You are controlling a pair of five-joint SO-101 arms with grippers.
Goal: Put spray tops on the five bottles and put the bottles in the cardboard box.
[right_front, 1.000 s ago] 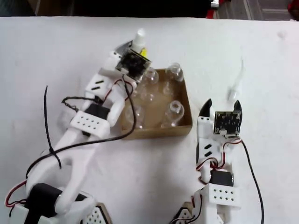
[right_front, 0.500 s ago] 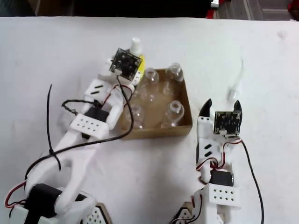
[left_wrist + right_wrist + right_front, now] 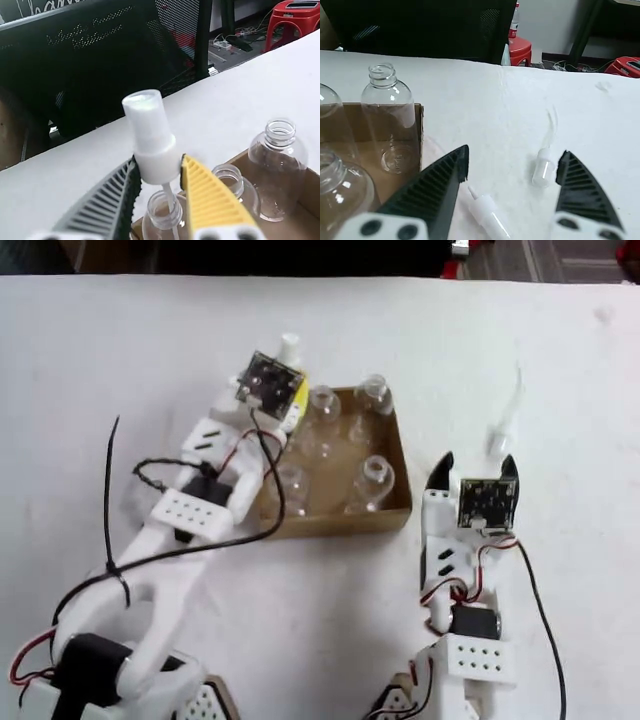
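Capping, seemingly. Grips a spray top (image 3: 150,145) in the left jaws, poised over a bottle (image 3: 162,222) inside the cardboard box (image 3: 335,523); right jaws agape, empty. Next: lower straight, seat firmly.

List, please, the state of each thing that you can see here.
left gripper: fingers shut on the held spray top.
held spray top: upright, not yet on a bottle.
right gripper: fingers open, holding nothing.
cardboard box: open-topped.
bottles: upright, uncapped.
loose spray tops: lying loose.
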